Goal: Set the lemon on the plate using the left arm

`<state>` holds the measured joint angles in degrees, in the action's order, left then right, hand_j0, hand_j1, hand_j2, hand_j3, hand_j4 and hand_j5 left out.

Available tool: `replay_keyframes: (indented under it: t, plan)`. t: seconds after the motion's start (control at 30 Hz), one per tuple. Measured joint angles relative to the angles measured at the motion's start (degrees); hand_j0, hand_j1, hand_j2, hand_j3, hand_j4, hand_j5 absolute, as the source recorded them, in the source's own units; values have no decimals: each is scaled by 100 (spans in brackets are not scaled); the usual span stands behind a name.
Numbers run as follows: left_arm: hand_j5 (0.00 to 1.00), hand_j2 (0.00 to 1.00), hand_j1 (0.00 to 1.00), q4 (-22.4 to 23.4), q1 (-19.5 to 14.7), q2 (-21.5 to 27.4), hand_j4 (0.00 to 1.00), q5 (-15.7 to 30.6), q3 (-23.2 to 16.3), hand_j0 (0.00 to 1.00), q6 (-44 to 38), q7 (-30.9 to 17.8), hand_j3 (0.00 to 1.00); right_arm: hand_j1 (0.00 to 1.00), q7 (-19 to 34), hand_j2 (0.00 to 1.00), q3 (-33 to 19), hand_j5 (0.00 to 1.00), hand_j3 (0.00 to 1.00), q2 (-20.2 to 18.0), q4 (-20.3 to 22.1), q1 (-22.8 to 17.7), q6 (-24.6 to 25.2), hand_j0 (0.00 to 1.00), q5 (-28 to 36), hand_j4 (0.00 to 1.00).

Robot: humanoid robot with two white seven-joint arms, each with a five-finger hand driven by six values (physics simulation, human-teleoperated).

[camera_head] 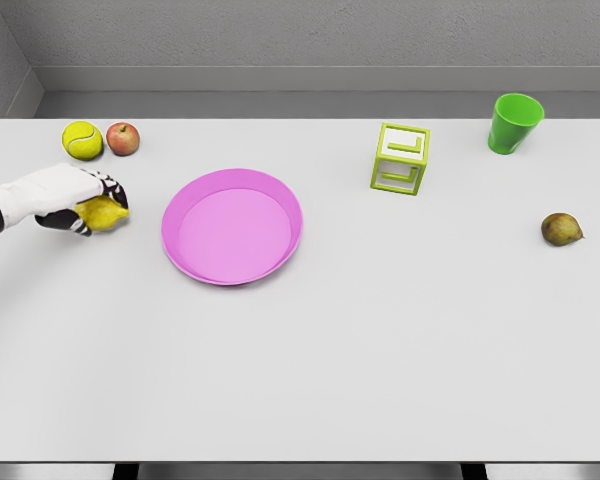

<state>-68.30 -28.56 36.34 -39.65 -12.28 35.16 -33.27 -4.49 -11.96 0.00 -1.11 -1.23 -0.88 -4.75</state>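
One slip risk: left robot hand [78,204] curled around the lemon [104,214] low over the counter [380,340], left of the pink plate [232,226]; loose fingertip hold, possible drop short of the rim

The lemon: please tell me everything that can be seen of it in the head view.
The lemon is a small yellow fruit with a dull, slightly bumpy-looking skin. It sits near the table's left edge, just left of the pink plate and not touching it. The left hand covers its left and upper part, with dark-tipped fingers curled around it, so only its right end shows. Whether it rests on the table or is lifted cannot be told.
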Motion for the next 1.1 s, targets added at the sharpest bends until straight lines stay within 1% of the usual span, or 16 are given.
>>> replay_keyframes:
  t: [0.3,0.6,0.77,1.0,1.1]
  plan:
    - [50,50,50,-270,0,-1,50,37,21,50,0,0,50,100,0,100,0,100,100,0,0,0,0,100,0,100]
    - [50,50,50,-726,61,-23,50,162,49,50,1,0,50,100,0,100,0,100,100,0,-1,0,0,100,0,100]
    - [50,50,50,-971,70,-35,50,227,16,50,0,-3,50,100,0,100,0,100,100,0,-2,0,0,100,0,100]
    - [51,51,51,-1121,70,-56,51,265,-48,51,0,-4,51,100,0,100,0,100,100,0,-3,-9,0,100,0,100]
    - [51,51,51,-1268,105,-73,51,292,-77,51,1,-5,51,100,0,100,0,100,100,0,-2,0,0,100,0,100]
